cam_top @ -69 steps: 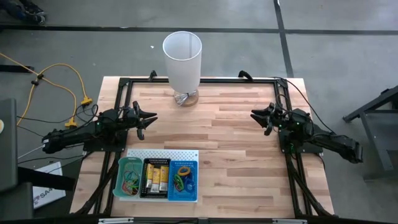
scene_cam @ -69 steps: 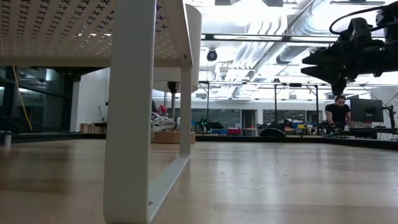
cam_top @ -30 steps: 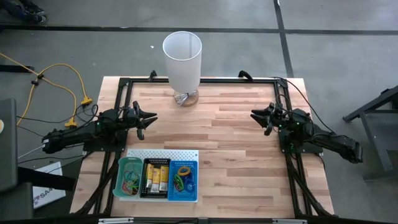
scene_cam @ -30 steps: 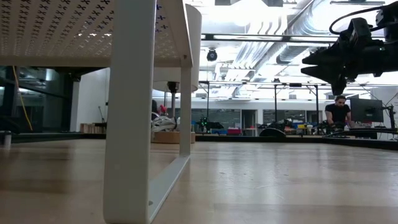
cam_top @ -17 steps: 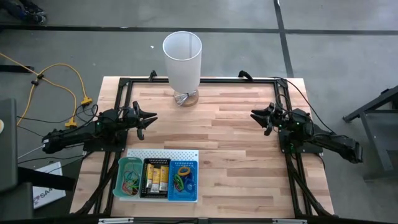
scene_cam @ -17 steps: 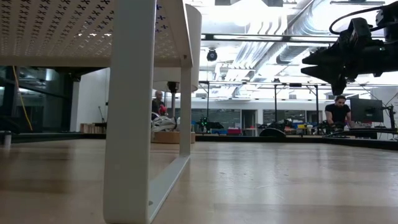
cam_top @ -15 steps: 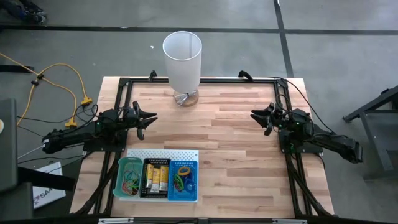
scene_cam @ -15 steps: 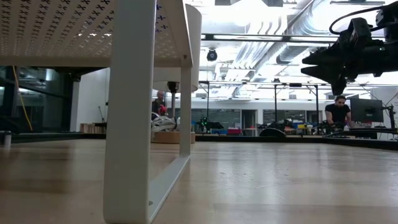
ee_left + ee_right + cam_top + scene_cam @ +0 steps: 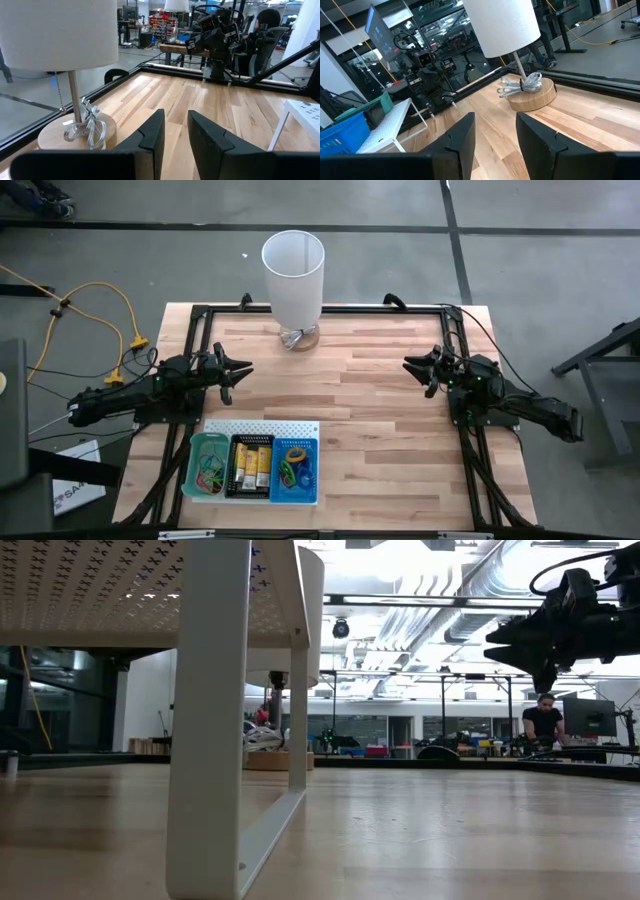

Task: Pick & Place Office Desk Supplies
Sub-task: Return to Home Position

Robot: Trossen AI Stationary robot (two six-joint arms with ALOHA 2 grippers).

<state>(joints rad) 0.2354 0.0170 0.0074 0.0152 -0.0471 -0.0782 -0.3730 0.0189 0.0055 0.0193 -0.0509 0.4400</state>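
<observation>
Toward the near edge of the wooden table [image 9: 380,430], seen from above, a white perforated shelf [image 9: 262,425] carries three bins side by side. They are a green bin [image 9: 192,465] with coloured loops [image 9: 210,475] in it, a black bin [image 9: 232,468] filled with yellow-orange packets [image 9: 255,467], and a blue bin [image 9: 315,472] holding more loops [image 9: 288,473] plus a small yellowish item too small to make out. Beyond the shelf, the left gripper [image 9: 243,372] hangs above the table's left side and points toward the middle. Its jaws are slightly parted with nothing between them, as the left wrist view shows. Over the right side hangs the right gripper [image 9: 408,366], facing the left one across bare wood, its jaws likewise parted and empty. Both grippers are well apart from the bins. A lamp [image 9: 293,275] with a white shade stands at the far edge between the arms, its cord bundled on the round wooden base.
</observation>
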